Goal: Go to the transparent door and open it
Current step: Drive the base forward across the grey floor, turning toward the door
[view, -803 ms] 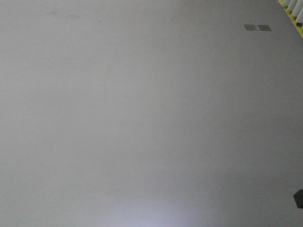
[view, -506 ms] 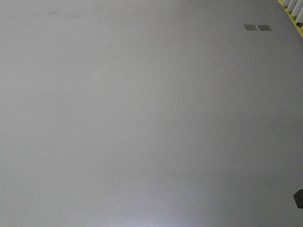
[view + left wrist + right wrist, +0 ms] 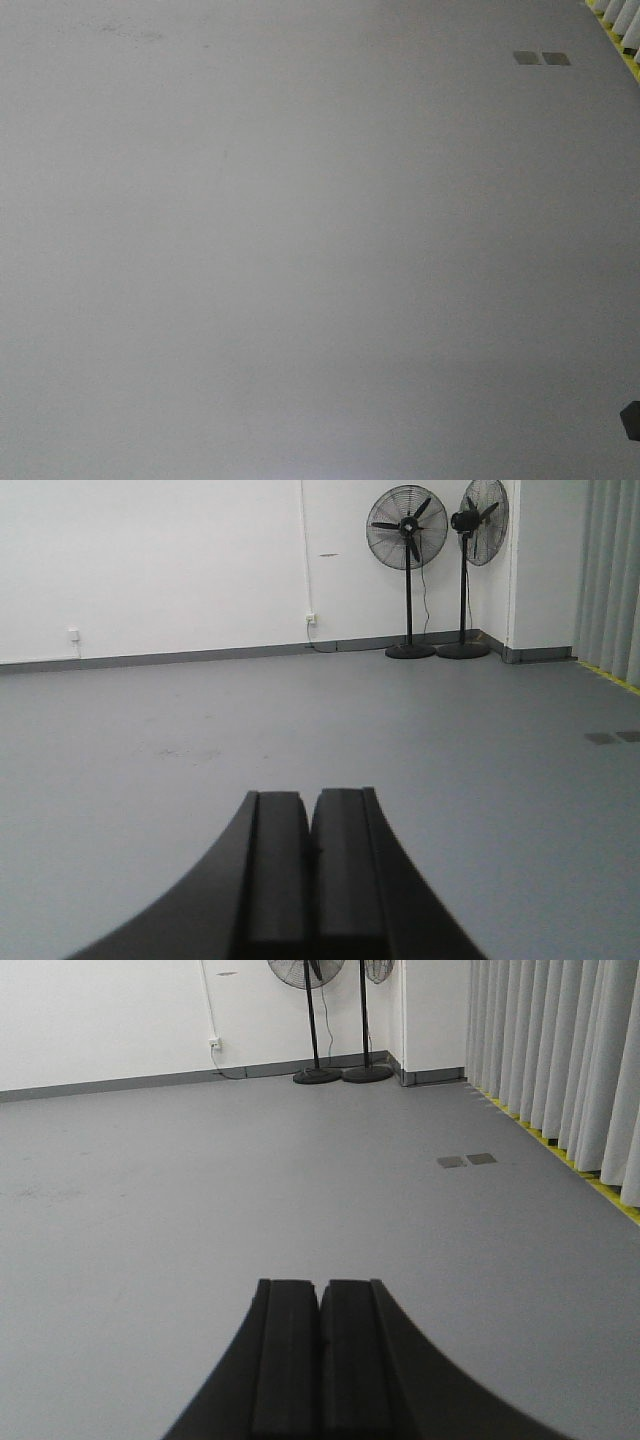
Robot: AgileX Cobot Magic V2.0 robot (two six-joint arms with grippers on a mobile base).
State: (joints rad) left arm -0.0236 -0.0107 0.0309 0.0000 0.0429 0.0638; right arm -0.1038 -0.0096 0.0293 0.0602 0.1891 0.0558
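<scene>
The transparent door is out of view in every frame. My left gripper (image 3: pixel 311 798) is shut and empty, its black fingers pressed together low in the left wrist view, pointing over bare grey floor. My right gripper (image 3: pixel 320 1286) is likewise shut and empty, low in the right wrist view, over the same floor. The front view shows only grey floor (image 3: pixel 300 250) seen from above.
Two black pedestal fans (image 3: pixel 408 540) stand in the far corner by a white wall (image 3: pixel 150 560). Grey-white curtains (image 3: pixel 560 1050) with a yellow floor line (image 3: pixel 610 1195) run along the right. Two grey floor plates (image 3: pixel 466 1161) lie near the curtains, also in the front view (image 3: pixel 541 58).
The floor in the front view has barely shifted: the stains at top left and the dark object at bottom right sit in almost the same places. The base is moving slowly.
</scene>
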